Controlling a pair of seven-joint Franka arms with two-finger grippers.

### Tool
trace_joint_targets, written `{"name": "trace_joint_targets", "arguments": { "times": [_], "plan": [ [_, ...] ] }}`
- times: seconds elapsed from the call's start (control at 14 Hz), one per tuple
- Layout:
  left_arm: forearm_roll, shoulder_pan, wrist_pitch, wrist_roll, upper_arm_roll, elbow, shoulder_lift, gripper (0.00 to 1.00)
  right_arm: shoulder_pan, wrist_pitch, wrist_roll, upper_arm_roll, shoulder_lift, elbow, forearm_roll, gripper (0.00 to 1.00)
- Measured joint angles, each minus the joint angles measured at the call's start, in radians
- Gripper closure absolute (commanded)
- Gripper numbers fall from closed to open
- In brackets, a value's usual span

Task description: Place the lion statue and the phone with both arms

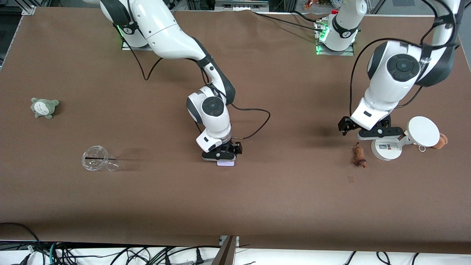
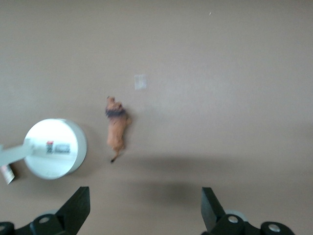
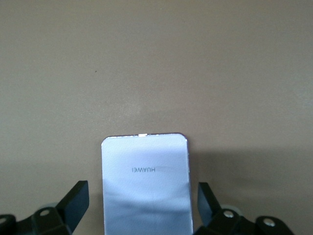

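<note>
The lion statue point(image 1: 358, 156), a small orange-brown figurine, lies on the brown table beside the base of the white stand; it also shows in the left wrist view point(image 2: 116, 128). My left gripper point(image 1: 369, 133) point(image 2: 144, 208) is open and empty, up over bare table close to the lion. The phone point(image 1: 225, 163), pale lavender-white, lies flat on the table near its middle. My right gripper point(image 1: 219, 156) point(image 3: 142, 205) is open and low over the phone point(image 3: 145, 181), one finger on each side with a gap to each long edge.
A white stand point(image 1: 385, 150) point(image 2: 55, 148) with a round disc stands at the left arm's end, a brown plush toy point(image 1: 440, 141) beside it. A clear cup point(image 1: 98, 159) stands upright and a grey-green plush point(image 1: 44, 107) sits at the right arm's end.
</note>
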Motion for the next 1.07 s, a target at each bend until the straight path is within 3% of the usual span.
{"name": "trace_joint_targets", "arguments": {
  "times": [0.43, 0.71, 0.86, 0.93, 1.07],
  "plan": [
    [-0.072, 0.017, -0.477, 0.056, 0.002, 0.282, -0.054, 0.0, 0.003, 0.018, 0.001, 0.0, 0.017, -0.002, 0.0, 0.01],
    [-0.113, 0.1, -0.677, 0.165, 0.005, 0.466, -0.058, 0.0, 0.004, 0.041, 0.001, 0.0, 0.034, -0.002, 0.0, 0.04],
    [-0.114, 0.135, -0.705, 0.238, 0.006, 0.514, -0.058, 0.0, 0.004, 0.042, 0.001, 0.0, 0.034, -0.002, -0.001, 0.54],
    [-0.114, 0.145, -0.707, 0.271, 0.006, 0.522, -0.058, 0.0, 0.004, 0.042, 0.001, 0.0, 0.034, -0.002, -0.002, 0.63],
    [-0.114, 0.159, -0.708, 0.311, 0.007, 0.525, -0.055, 0.0, 0.001, 0.041, 0.001, -0.003, 0.032, -0.002, -0.005, 0.64]
  ]
}}
